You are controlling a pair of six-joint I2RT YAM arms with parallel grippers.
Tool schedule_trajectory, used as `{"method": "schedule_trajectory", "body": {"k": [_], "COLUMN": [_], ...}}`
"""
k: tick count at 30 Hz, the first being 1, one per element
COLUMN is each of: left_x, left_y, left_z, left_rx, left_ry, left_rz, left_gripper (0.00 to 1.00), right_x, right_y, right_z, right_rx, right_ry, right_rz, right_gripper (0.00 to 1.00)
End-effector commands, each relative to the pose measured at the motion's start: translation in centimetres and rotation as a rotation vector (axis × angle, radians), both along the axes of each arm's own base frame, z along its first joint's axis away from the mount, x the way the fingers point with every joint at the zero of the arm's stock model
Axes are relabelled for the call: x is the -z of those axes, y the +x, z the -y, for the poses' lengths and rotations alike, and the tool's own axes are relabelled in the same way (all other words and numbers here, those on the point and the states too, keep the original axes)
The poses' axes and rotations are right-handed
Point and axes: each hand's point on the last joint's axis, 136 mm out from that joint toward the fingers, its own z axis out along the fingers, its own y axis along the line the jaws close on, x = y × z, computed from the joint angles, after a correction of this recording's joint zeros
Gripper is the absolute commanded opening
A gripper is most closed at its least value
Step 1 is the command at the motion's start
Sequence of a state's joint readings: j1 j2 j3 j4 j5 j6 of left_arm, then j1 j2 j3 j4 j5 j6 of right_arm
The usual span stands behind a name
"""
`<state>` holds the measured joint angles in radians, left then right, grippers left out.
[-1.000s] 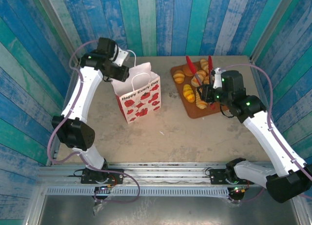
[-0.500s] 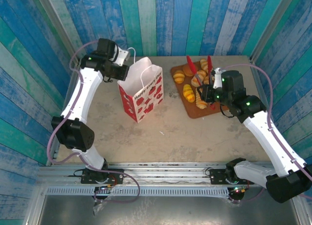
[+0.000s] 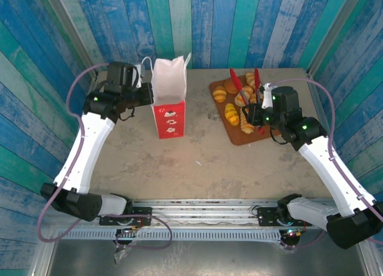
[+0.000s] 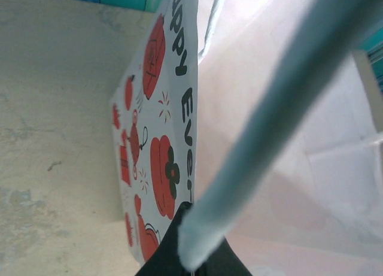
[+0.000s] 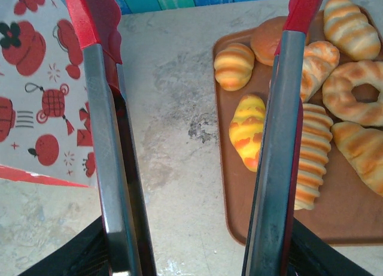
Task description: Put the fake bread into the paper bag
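A white paper bag with red prints (image 3: 168,111) is held upright over the far left of the beige table (image 3: 203,150); its upper rim is pinched by the left gripper (image 3: 145,87), whose jaws are closed on the paper. The fake bread (image 5: 247,132), small golden-brown and orange-yellow toy pastries, is laid on a brown rectangular tray (image 5: 239,222) at the far right, well apart from the paper bag. Red-handled metal tongs (image 5: 102,138) are clamped in the right gripper (image 3: 254,113); their blades are spread, with nothing caught between them. The pastries are judged light, firm and smooth, so liable to slip or roll; each is best taken across its ridged middle. One bag, one tray, one pair of tongs and eight pastries are counted.
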<state>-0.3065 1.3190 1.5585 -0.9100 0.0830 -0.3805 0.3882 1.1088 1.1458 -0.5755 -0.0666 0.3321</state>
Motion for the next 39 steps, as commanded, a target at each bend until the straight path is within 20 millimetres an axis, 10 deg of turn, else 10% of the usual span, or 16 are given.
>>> {"method": "schedule_trajectory", "body": {"k": [1, 13, 29, 39], "left_x": [-2.1, -2.4, 4.2, 3.3], "left_y": [-1.2, -3.1, -1.4, -1.7], "left_z": [0.4, 3.2, 5.1, 4.4], "left_rx": [-0.085, -0.098, -0.124, -0.11], "left_ry": [-0.09, -0.254, -0.281, -0.239], "left_rz": [0.059, 0.076, -0.009, 0.041], "left_gripper": [0.0, 0.0, 0.0, 0.43], "right_x": [-1.4, -0.9, 0.5, 0.3], "right_y": [0.5, -0.2, -0.6, -0.2], "right_z": [0.1, 1.3, 2.1, 2.0], "right_rx": [0.012, 0.051, 0.058, 0.056], "right_ry": [0.016, -0.035, -0.097, -0.108], "right_rz": [0.046, 0.017, -0.03, -0.041], "right_gripper": [0.56, 0.56, 0.56, 0.56]}}
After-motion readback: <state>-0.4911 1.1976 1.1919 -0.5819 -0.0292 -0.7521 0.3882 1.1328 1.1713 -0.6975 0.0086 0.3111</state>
